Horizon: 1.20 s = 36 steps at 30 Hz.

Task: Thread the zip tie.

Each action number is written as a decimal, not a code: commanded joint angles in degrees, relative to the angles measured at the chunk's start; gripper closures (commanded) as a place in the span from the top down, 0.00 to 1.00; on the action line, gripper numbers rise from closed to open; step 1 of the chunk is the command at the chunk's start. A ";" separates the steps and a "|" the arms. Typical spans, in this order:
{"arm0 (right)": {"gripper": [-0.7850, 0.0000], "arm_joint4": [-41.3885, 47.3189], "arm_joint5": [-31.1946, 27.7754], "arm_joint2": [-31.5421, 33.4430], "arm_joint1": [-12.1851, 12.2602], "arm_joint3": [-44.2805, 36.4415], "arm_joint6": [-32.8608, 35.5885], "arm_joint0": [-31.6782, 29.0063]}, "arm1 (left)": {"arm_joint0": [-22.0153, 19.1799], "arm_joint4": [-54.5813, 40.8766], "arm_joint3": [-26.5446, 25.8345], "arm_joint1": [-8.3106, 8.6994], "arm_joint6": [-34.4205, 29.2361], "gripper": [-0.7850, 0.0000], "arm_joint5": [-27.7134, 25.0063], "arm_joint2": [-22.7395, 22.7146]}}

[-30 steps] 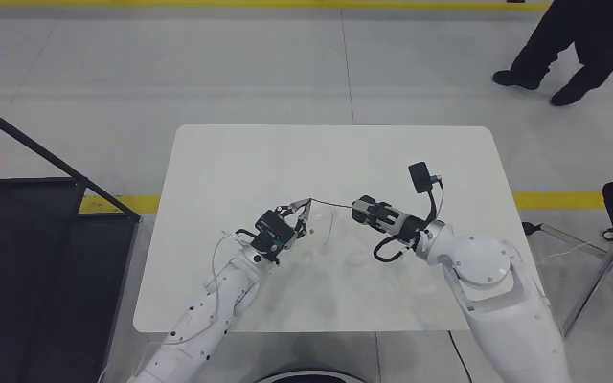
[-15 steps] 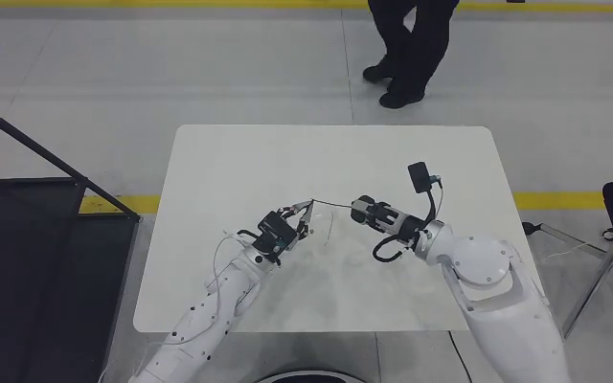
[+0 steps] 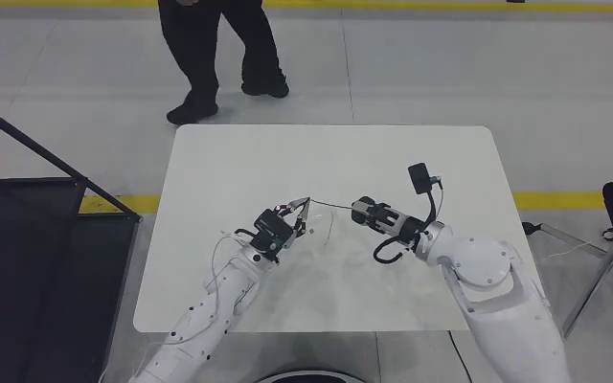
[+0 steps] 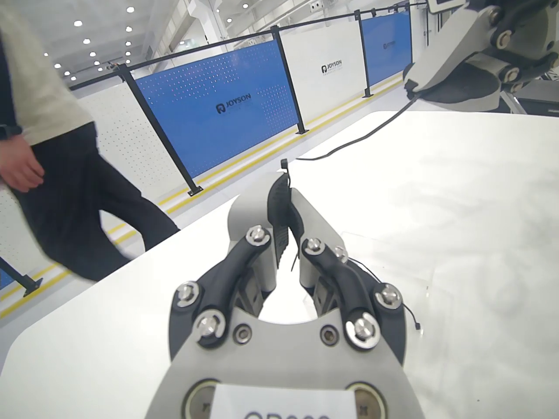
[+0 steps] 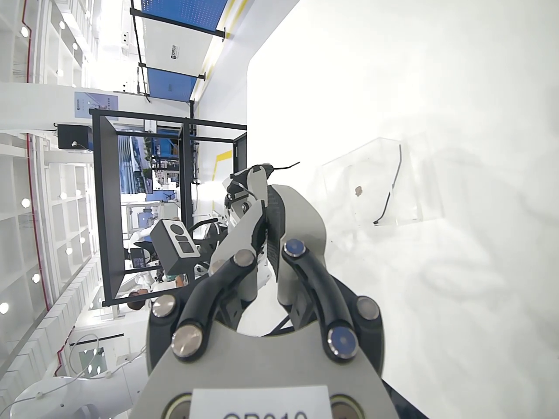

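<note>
- Evidently nothing has shifted in the last second: both grippers hold station over the middle of the table (image 3: 431,153).
- Left gripper (image 4: 281,189) pinches the zip tie (image 3: 330,204) at its head; right gripper (image 5: 267,202) pinches the strap.
- Strap tip sits just beside the head, so threading is judged not yet done.

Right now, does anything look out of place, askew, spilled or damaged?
Nothing stands out. The zip tie spans between the left gripper and right gripper, jaws shut on it. The clear box sits upright on the table with a spare tie inside.
</note>
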 commanded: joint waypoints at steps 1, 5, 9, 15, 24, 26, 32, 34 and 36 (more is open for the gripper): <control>0.00 -0.13 0.23 -0.11 0.00 0.07 -0.04 0.11 | 0.02 0.11 -0.01 -0.01 0.09 0.00 -0.12 0.01; 0.00 -0.09 0.48 -0.27 -0.03 0.26 0.00 0.41 | 0.04 0.33 -0.04 -0.02 0.20 0.00 -0.24 -0.03; 0.00 -0.04 0.69 -0.34 -0.03 0.38 -0.03 0.56 | 0.05 0.59 -0.01 -0.04 0.18 0.00 -0.41 0.00; 0.00 -0.01 0.77 -0.49 -0.05 0.49 -0.12 0.72 | 0.07 0.80 -0.05 -0.08 0.28 0.00 -0.54 0.01; 0.00 0.24 0.68 -0.55 -0.05 0.60 -0.14 0.84 | 0.04 1.10 0.00 -0.12 0.21 0.00 -0.72 -0.03; 0.00 0.24 0.69 -0.57 -0.05 0.60 -0.15 0.86 | 0.02 1.22 0.07 -0.14 0.14 0.00 -0.75 0.02; 0.00 0.36 0.45 -0.61 -0.05 0.58 -0.27 0.87 | -0.12 1.35 0.21 -0.20 0.00 0.00 -0.93 0.13; 0.00 0.60 0.15 -0.55 -0.07 0.55 -0.44 0.79 | -0.14 1.34 0.26 -0.22 -0.14 0.00 -1.02 0.12; 0.00 0.94 -0.12 -0.49 -0.08 0.53 -0.56 0.70 | -0.19 1.53 0.32 -0.23 -0.21 0.00 -1.08 0.17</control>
